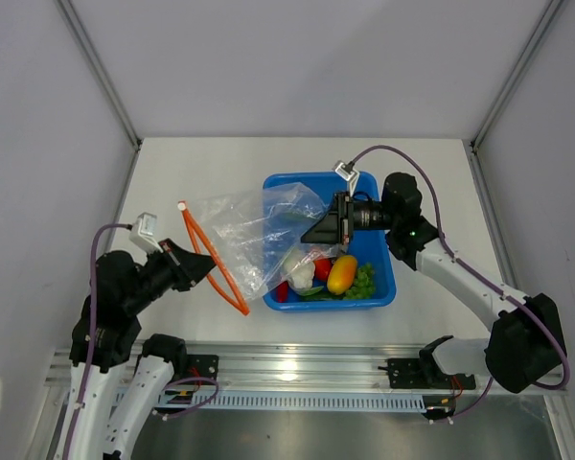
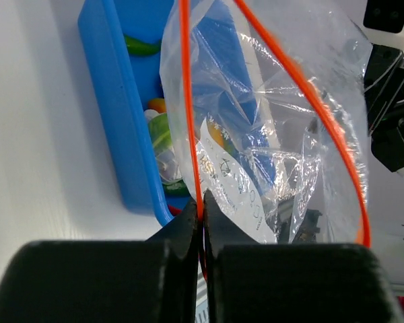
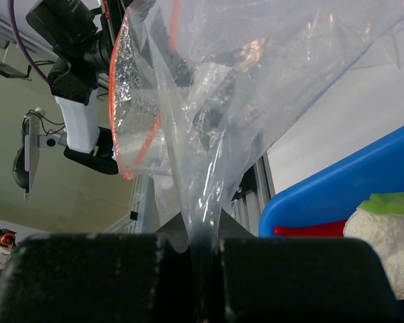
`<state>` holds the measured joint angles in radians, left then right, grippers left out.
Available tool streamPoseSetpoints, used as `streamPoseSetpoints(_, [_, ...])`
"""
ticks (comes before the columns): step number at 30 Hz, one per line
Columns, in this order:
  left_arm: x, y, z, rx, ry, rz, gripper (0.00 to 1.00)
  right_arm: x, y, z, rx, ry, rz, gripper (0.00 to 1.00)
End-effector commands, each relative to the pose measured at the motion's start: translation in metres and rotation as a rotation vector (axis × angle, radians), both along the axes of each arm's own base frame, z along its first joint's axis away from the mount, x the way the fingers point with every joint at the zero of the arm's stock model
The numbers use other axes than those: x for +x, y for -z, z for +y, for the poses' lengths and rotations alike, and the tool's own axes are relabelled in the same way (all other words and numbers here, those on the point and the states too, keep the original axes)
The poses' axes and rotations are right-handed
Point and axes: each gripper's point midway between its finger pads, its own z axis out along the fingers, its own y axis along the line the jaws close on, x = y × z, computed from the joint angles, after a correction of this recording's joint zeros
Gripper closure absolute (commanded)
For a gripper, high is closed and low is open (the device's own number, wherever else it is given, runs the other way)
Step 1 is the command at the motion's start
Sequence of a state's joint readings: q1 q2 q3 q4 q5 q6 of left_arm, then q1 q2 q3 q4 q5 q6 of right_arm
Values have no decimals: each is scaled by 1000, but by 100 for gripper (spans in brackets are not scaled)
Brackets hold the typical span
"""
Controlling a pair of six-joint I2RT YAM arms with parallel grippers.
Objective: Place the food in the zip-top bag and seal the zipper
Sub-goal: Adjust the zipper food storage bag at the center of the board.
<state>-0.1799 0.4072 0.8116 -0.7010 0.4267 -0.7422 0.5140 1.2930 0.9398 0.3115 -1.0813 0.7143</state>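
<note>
Toward the near-left corner of the table (image 1: 163, 192), the zipper (image 2: 361, 215) is pinched in the pressed-together jaws of the left gripper (image 2: 203, 210), its loop gaping and run near-to-far. The zip-top bag (image 1: 254, 225) is stretched rightward to the right gripper (image 1: 318, 230), clamped on its film over the blue tub (image 1: 381, 287), where the food (image 1: 342, 274) is found, right of the mouth, nearest the right arm.

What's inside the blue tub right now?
White cauliflower, an orange-yellow fruit, green grapes and a red piece lie in the blue tub. The clear bag drapes over its left part, with what is beneath showing through.
</note>
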Motion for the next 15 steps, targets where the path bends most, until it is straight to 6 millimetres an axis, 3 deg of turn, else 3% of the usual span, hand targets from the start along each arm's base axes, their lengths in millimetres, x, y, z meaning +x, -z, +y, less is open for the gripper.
streamPoseSetpoints(1, [1,-15,1,23,10,-48,99,-4,-12,1,13,6,-50,100])
streamPoseSetpoints(2, [1,-13,3,36,5,-43,99,-3,-4,1,-18,12,-36,98])
streamPoseSetpoints(3, [1,-22,9,61,-25,-71,99,-1,-4,2,-33,23,-39,80])
streamPoseSetpoints(5, [-5,-32,19,102,-64,-77,99,6,-9,6,-61,64,-68,58])
streamPoseSetpoints(6, [-8,-38,25,134,-86,-96,99,11,2,6,-123,108,-69,36])
streamPoseSetpoints(8, [-8,-31,40,197,-153,-53,99,10,3,9,-194,135,-66,22])
streamPoseSetpoints(9, [-12,-43,47,222,-177,-83,99,21,7,9,-233,190,-97,14])
streamPoseSetpoints(11, [-13,-38,62,279,-247,-52,100,23,7,11,-289,233,-99,7])
streamPoseSetpoints(12, [-16,-48,69,303,-268,-83,99,33,11,9,-324,295,-103,4])
streamPoseSetpoints(15, [-20,-53,92,398,-359,-84,99,47,21,1,-406,414,-68,1])
